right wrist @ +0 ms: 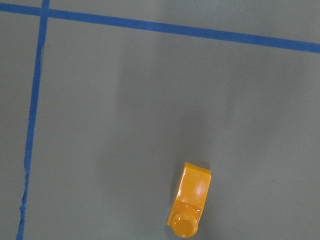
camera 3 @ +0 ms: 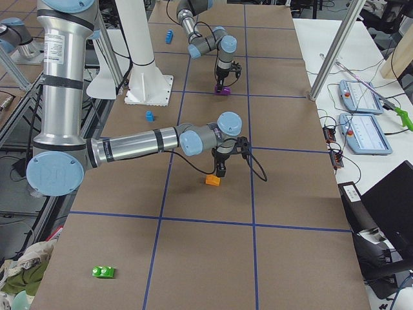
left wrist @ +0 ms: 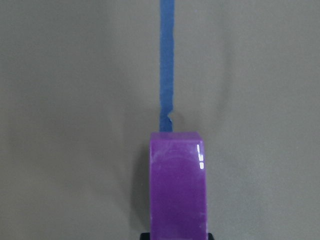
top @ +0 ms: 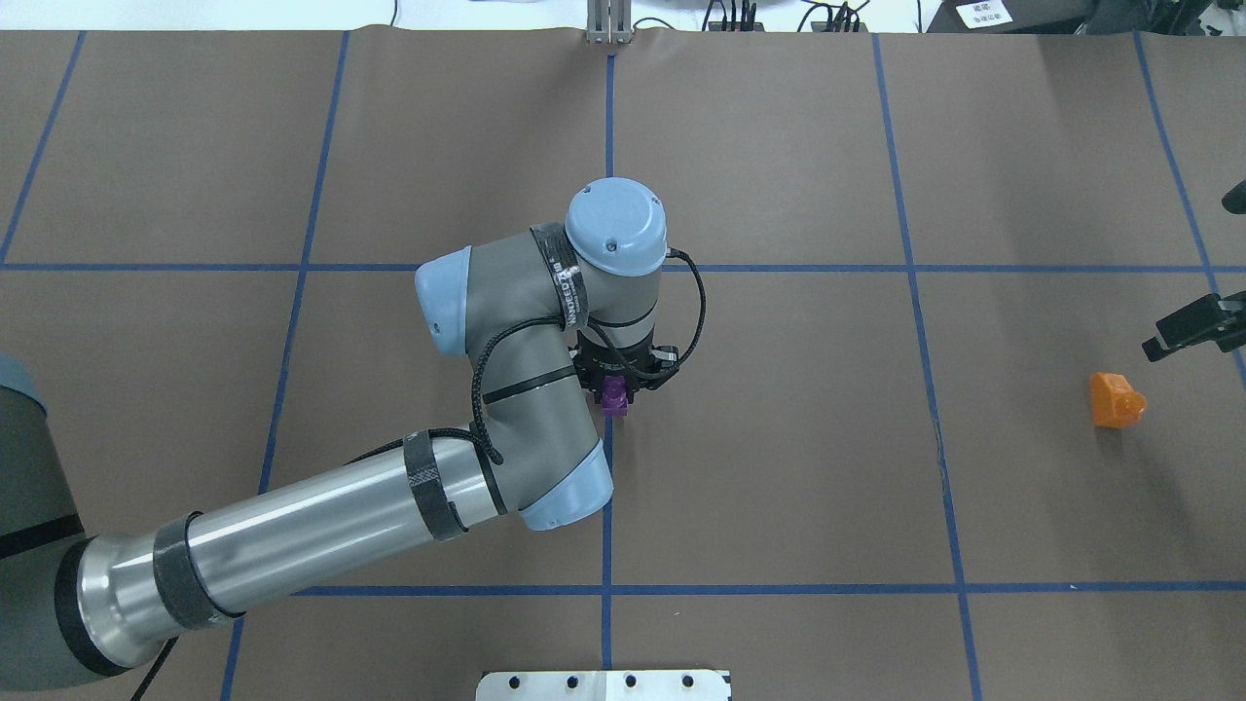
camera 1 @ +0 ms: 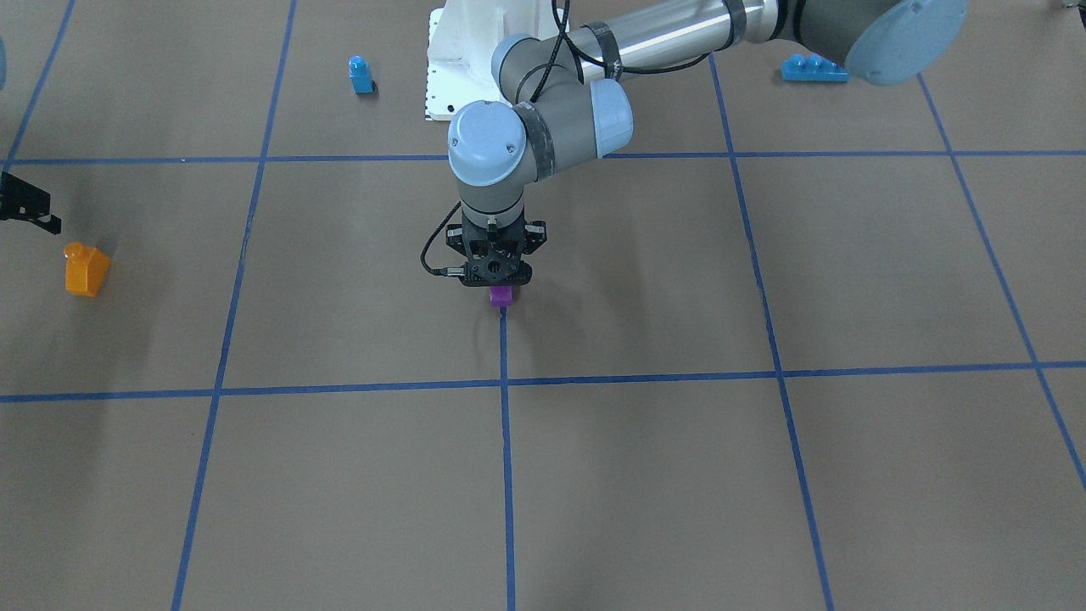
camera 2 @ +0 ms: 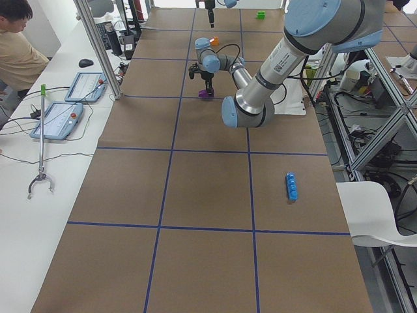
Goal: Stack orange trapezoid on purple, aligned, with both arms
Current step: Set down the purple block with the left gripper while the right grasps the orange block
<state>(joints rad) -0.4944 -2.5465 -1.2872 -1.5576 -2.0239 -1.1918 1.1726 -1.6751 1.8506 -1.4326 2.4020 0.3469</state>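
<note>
Centrally, the left tool (camera 1: 501, 287) is clenched on the small glossy dark purple sloped plastic block (camera 1: 501, 296), at the end of a blue tape line (left wrist: 166, 60) on the brown bench (camera 1: 679, 475); the small glossy orange single-stud trapezoid block (camera 1: 86, 270) lies well apart, on the bench near the right tool (camera 3: 221, 172); whether that tool is released or clenched cannot be told.
</note>
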